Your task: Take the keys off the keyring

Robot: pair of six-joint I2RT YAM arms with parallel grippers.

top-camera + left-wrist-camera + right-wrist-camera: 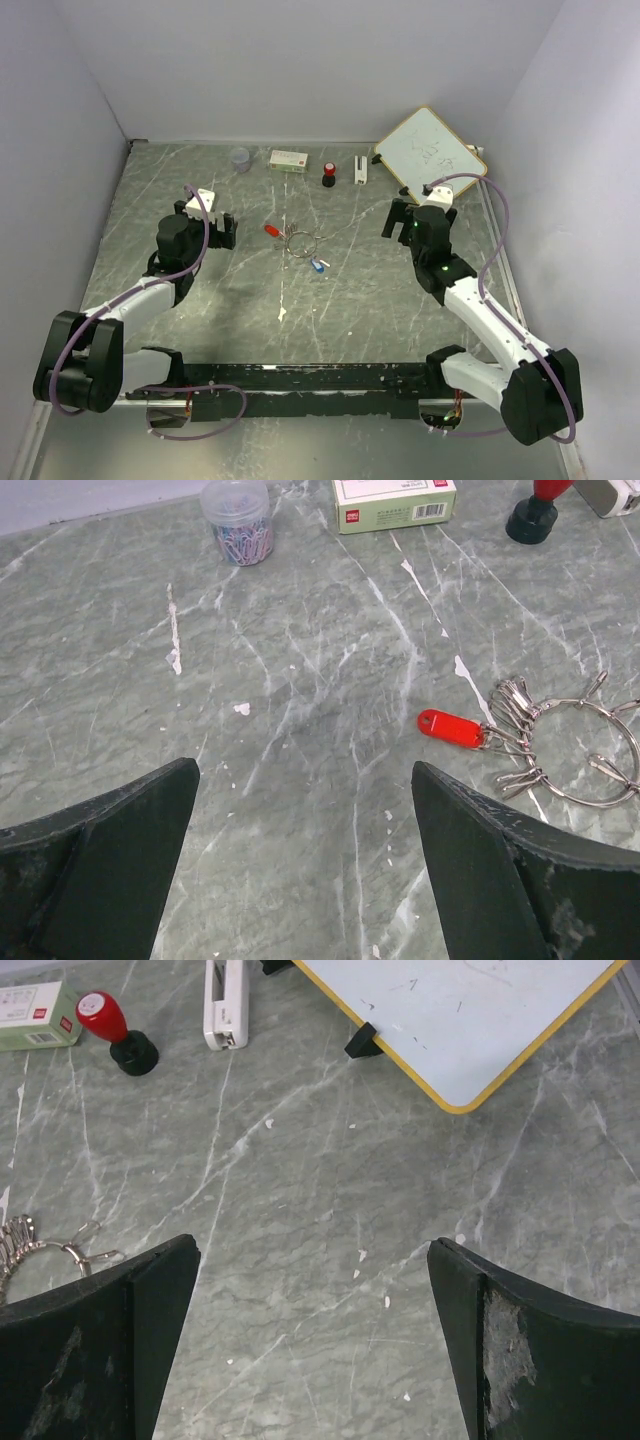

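The keyring, a thin silver wire ring with small silver clips, lies flat mid-table. The red-headed key sits at its left and the blue-headed key just below it on the right. In the left wrist view the red key meets the clips of the ring; the blue key is out of that view. My left gripper is open and empty, left of the red key. My right gripper is open and empty, right of the ring, whose edge shows at the left of the right wrist view.
Along the back stand a jar of paper clips, a small white-green box, a black stamp with a red top and a white stapler. A yellow-edged whiteboard leans at the back right. Walls enclose three sides.
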